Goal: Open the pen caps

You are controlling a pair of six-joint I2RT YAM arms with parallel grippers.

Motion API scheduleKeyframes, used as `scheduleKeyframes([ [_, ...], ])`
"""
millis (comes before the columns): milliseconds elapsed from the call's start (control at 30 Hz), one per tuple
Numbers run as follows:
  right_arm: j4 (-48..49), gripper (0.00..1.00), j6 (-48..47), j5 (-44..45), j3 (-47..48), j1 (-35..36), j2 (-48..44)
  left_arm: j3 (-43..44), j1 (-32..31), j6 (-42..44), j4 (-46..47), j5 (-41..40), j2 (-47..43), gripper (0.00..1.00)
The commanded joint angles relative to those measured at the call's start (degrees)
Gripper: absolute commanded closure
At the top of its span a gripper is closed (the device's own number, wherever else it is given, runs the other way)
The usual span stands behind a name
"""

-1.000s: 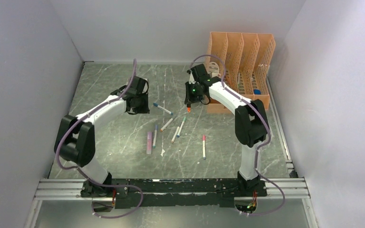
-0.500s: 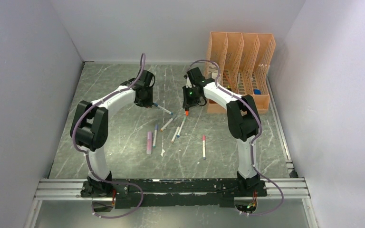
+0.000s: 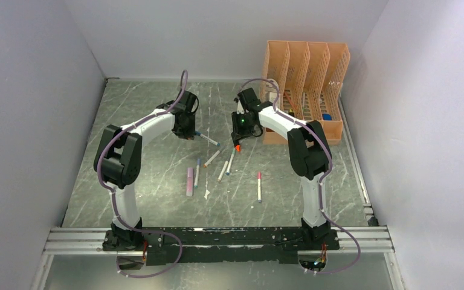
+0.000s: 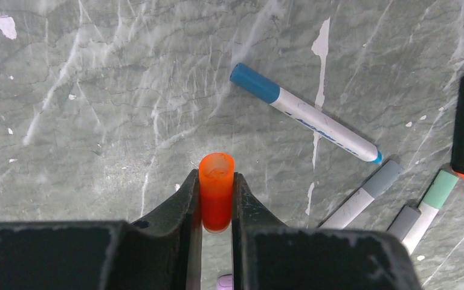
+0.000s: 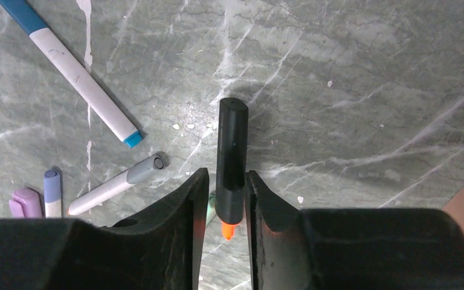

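Orange cap [image 4: 216,190] is on its own, off any pen, and my left pincer [image 4: 216,176] is clenched on it, both fingers flat against its sides, just above the desk [image 4: 96,90]. Beyond it lies a blue-capped pen [image 4: 305,115] with its cap on, and further right a grey-capped pen [image 4: 362,199] and a mint-capped pen [image 4: 432,202] lie side by side.

On my right wrist view, the black marker [image 5: 232,145] stands between the fingers of the right pincer [image 5: 226,175], its bare orange tip [image 5: 228,230] pointing back toward the wrist. One finger touches the barrel; on the other side I see a thin gap, so I cannot tell whether that pincer is gripping or has let go.

From above, both pincers hang over the far half of the desk, the left one at the blue end of the blue-capped pen, the right one near the orange file rack [image 3: 305,84]. Nearer the arm bases lie more pens, a pink-purple highlighter [image 3: 190,180] among them, with a red-capped pen [image 3: 258,185] lying apart on the right.
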Motion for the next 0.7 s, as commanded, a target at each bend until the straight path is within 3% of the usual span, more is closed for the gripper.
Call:
scheduleKeyframes([
  [0, 0.8, 0.7, 0.2, -0.1, -0.5, -0.2, -0.3, -0.3, 0.2, 0.4, -0.1, 0.5, -0.4, 0.91],
  [500, -0.1, 0.67, -0.1, 1.0, -1.4, -1.6, -4.2, 1.0, 0.2, 0.5, -0.7, 0.0, 1.9, 0.9],
  [667, -0.6, 0.64, -0.3, 1.2, -1.5, -1.7, -6.8, 1.1, 0.2, 0.5, -0.7, -0.1, 2.7, 0.82],
])
